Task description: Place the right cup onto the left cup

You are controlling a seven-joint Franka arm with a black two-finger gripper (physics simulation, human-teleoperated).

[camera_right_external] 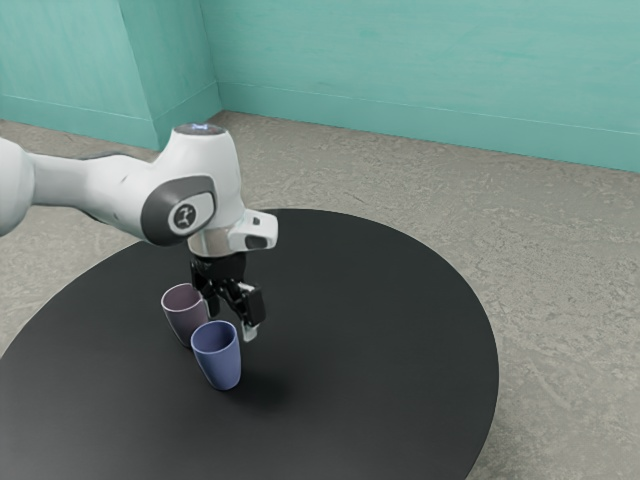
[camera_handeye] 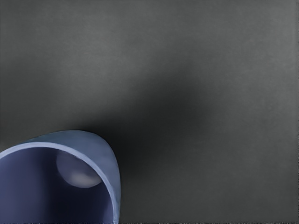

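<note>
Blue cup: it (camera_right_external: 217,358) stands mouth up on the black table (camera_right_external: 390,340), on the exterior view's near side of the mauve cup (camera_right_external: 184,316); probably the right cup of the task.
Gripper: its fingers (camera_right_external: 231,320) stand wide, with no cup pinched between them, just beside the blue rim.
Likely handling: light and stiff, smooth enough to slip, perhaps brittle if knocked.
Best hold: opposite sides of the outer wall, just below the rim, squeezed modestly, leaving the narrower base free to enter the mauve mouth.
</note>
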